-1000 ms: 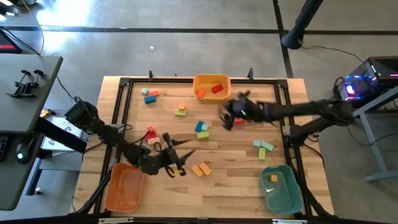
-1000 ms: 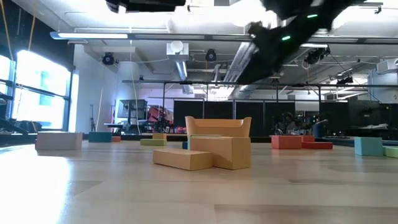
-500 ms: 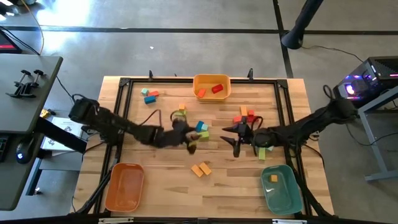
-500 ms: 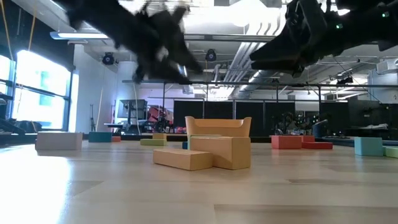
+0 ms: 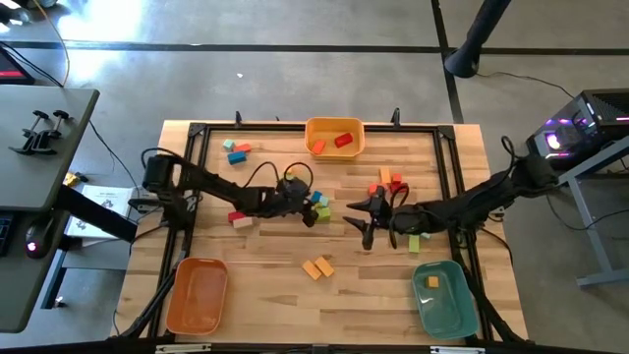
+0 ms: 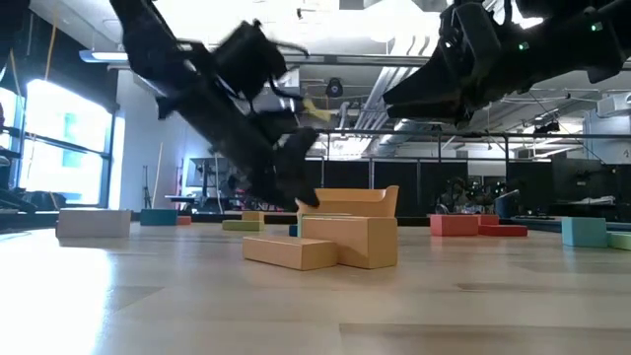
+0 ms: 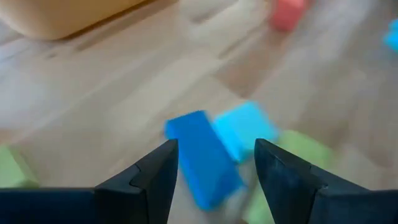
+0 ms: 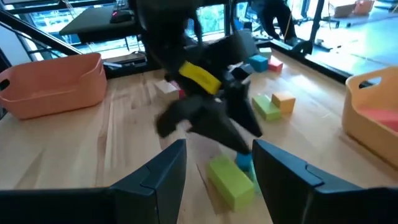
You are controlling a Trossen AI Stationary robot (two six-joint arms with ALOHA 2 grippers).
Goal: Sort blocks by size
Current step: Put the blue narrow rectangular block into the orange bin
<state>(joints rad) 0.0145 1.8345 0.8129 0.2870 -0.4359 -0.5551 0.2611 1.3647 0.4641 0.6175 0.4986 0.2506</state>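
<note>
Overhead, two orange blocks point(image 5: 317, 266) lie between three bins point(image 5: 334, 138).

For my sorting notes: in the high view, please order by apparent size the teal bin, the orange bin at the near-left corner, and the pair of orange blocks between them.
1. Teal bin and orange bin: look alike, not ranked.
2. Orange blocks: clearly smallest.

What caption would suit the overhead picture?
Two robot arms reach over scattered blocks; left hand open above the blue and green blocks, right hand open nearby.
</note>
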